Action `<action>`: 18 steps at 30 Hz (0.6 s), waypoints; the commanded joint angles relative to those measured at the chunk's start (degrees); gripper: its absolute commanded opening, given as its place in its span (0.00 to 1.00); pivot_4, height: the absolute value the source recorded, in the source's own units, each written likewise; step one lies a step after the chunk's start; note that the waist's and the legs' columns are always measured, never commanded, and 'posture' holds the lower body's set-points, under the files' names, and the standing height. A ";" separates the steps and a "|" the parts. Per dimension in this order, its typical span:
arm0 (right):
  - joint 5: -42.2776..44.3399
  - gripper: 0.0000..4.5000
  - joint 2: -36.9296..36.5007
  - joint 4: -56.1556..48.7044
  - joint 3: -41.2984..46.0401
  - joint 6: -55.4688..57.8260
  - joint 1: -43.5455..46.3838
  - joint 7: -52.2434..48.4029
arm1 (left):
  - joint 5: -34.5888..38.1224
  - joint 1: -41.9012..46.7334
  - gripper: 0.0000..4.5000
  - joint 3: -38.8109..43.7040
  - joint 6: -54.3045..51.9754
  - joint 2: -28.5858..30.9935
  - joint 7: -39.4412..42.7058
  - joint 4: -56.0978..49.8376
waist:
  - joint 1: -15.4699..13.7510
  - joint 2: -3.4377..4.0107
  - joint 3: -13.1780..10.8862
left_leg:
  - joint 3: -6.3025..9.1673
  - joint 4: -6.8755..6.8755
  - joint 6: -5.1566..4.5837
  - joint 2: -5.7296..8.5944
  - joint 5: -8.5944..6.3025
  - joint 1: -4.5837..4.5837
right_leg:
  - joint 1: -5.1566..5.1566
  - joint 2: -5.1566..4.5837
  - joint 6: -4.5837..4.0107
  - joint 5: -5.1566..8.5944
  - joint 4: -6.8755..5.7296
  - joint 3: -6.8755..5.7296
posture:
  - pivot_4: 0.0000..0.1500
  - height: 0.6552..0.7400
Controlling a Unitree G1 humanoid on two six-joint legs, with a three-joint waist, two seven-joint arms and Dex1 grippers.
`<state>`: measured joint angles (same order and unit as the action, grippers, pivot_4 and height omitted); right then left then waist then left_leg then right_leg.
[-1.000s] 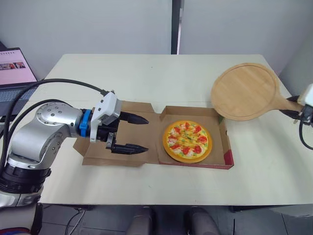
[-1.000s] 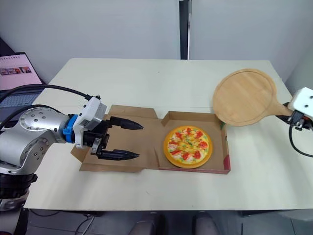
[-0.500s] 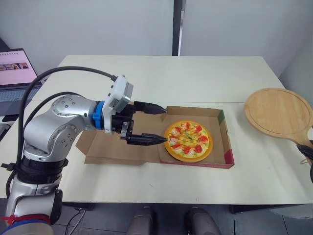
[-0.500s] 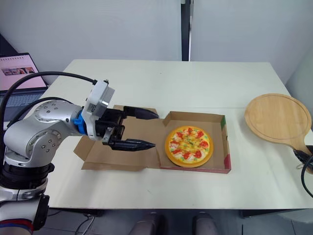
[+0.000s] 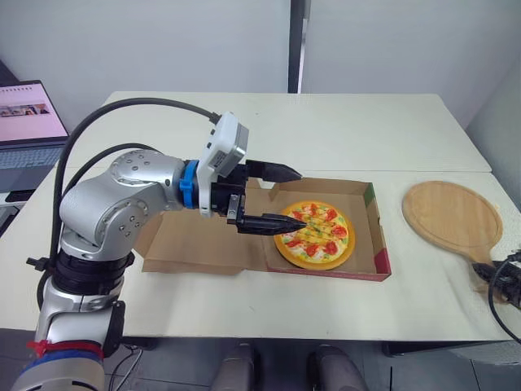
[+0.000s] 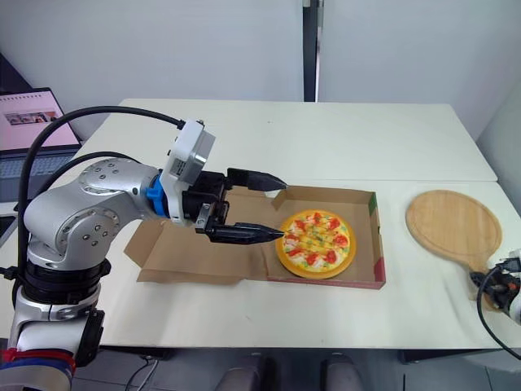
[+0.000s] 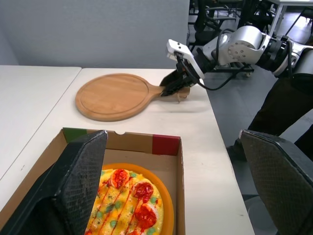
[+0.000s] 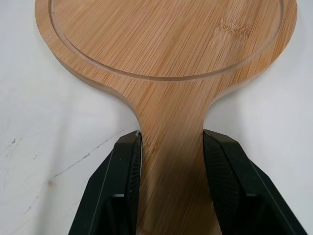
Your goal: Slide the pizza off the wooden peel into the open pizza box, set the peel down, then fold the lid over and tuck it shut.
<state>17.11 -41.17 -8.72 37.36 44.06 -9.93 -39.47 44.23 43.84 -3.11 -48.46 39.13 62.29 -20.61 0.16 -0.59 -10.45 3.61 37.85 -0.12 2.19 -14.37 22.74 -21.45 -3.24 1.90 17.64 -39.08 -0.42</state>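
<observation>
The pizza [image 5: 313,235] lies inside the open cardboard box [image 5: 371,213]. The box's lid [image 5: 191,248] lies flat on the table to its left. My left gripper [image 5: 299,197] hovers open over the box's left wall, and its lower fingertip reaches above the pizza's edge. At the far right the round wooden peel [image 5: 450,218] rests flat on the table. My right gripper [image 8: 171,161] is shut on the peel's handle, one finger [image 8: 128,181] pressed against each side. The left wrist view shows the peel [image 7: 117,95] beyond the box.
An open laptop [image 5: 28,122] stands at the table's far left. The table's right edge runs close behind the peel handle [image 6: 480,281]. Bare tabletop stretches behind the box and along the front edge.
The peel came down from the air beside the box and now lies flat further right. My left gripper moved right, from over the lid to the box's left wall.
</observation>
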 commanded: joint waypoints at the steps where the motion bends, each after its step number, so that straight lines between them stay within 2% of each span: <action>1: 0.80 0.44 -1.18 -0.98 1.49 0.03 0.32 1.43 | 0.66 -0.12 1.00 -0.05 -0.21 -0.40 -1.37 -2.37 | 0.00 0.00 0.00 | 0.00 0.00 0.00 0.00 0.00 0.00 | 0.00 0.00 0.00 0.00 0.00 0.00 | 1.00 1.00; 4: 1.94 0.64 -1.43 -2.08 2.01 1.19 -1.10 0.65 | 0.69 -0.44 1.00 -0.07 -0.25 -0.62 -2.22 -2.87 | -0.04 -0.01 0.00 | 0.01 0.00 0.00 0.00 0.00 0.00 | 0.02 0.00 0.00 0.00 0.01 -0.02 | 1.00 1.00; 9: 5.70 0.99 -3.97 -6.46 8.09 3.72 -6.56 -3.42 | 0.80 -1.49 1.00 0.32 -0.31 -0.65 -3.68 -3.68 | -0.10 0.03 0.02 | 0.03 -0.01 0.00 0.00 0.00 0.00 | 0.03 0.00 0.01 0.00 0.03 -0.03 | 1.00 1.00; 12: 6.17 0.99 -7.74 -10.76 8.48 0.56 -9.18 -8.06 | 0.93 -2.75 1.00 1.71 -0.76 -0.33 -5.33 -3.43 | -0.03 -0.05 -0.02 | 0.03 0.00 -0.01 0.01 -0.01 -0.01 | 0.05 0.00 0.01 0.01 0.04 -0.02 | 1.00 1.00; 15: 5.87 0.99 -13.15 -13.73 2.93 -5.10 -4.05 -11.29 | 0.54 -6.63 1.00 5.07 -1.07 1.23 -7.96 -3.14 | 0.80 0.14 0.08 | -0.16 -0.06 -0.03 -0.06 -0.02 -0.16 | 0.08 0.06 0.02 0.01 0.03 0.10 | 1.00 1.00; 18: 7.68 0.99 -16.19 -14.38 -3.27 -7.51 3.57 -13.65 | 0.88 -10.74 1.00 8.85 -1.63 3.03 -10.18 -3.94 | 1.37 -0.03 -0.02 | -0.06 -0.06 -0.03 -0.21 -0.02 -0.16 | 0.09 0.07 0.01 0.01 0.06 0.03 | 1.00 1.00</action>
<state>23.30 -56.40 -21.39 35.83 38.28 -7.88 -51.71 44.36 33.44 2.43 -49.94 41.12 53.26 -23.04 1.54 -0.62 -10.47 3.56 37.80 -0.14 1.91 -14.40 22.60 -21.37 -3.13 1.91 17.65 -38.99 -0.40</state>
